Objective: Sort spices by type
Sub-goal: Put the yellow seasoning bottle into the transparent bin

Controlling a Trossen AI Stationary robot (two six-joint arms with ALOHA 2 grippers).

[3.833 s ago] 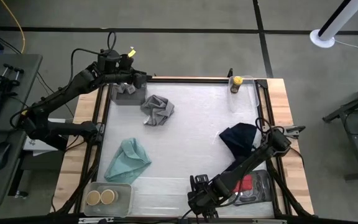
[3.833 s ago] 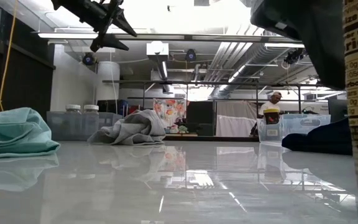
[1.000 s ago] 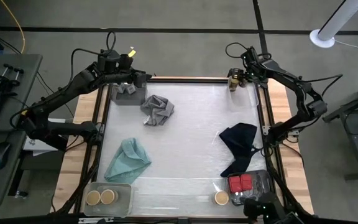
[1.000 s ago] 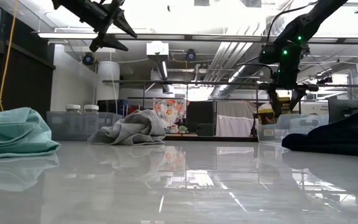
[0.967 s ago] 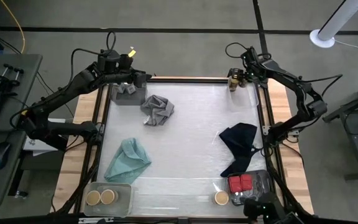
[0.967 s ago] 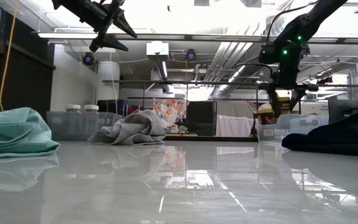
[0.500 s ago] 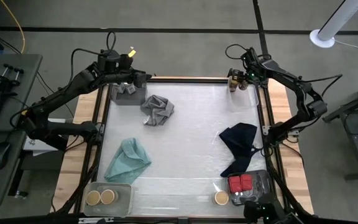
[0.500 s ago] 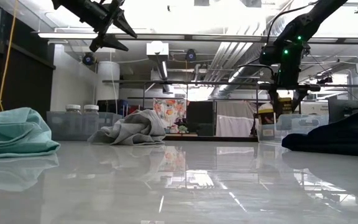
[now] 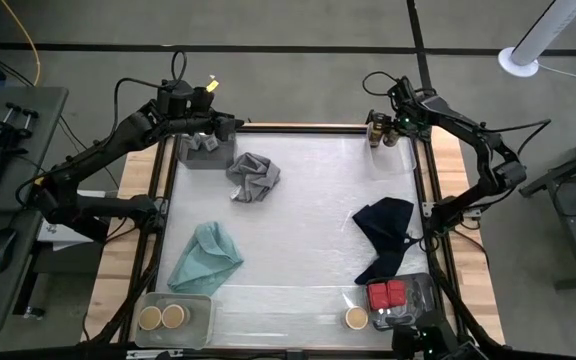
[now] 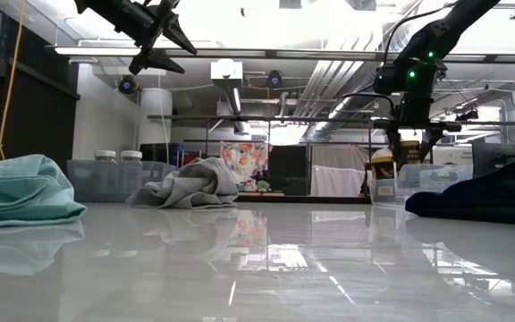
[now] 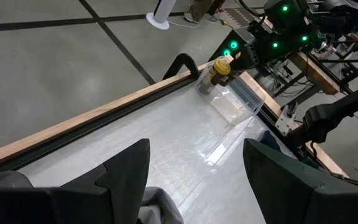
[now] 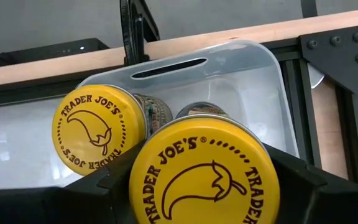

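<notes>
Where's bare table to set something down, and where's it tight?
Free: mid-table between the grey cloth, teal cloth and navy cloth. Tight: far-right tray, where the right gripper holds a yellow-lidded jar beside another.

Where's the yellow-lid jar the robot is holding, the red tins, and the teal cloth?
Held yellow-lid jar [image 12: 204, 179], right wrist view: centre of its lid, between the right gripper's fingers.
Red tins [image 9: 388, 294], high view: their tops, in the near-right tray.
Teal cloth [image 9: 206, 257], high view: its middle.

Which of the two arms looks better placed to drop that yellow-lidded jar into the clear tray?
The right hand: it grips a yellow-lidded jar above the clear tray, beside another jar. The left hand waits at the other far corner.
</notes>
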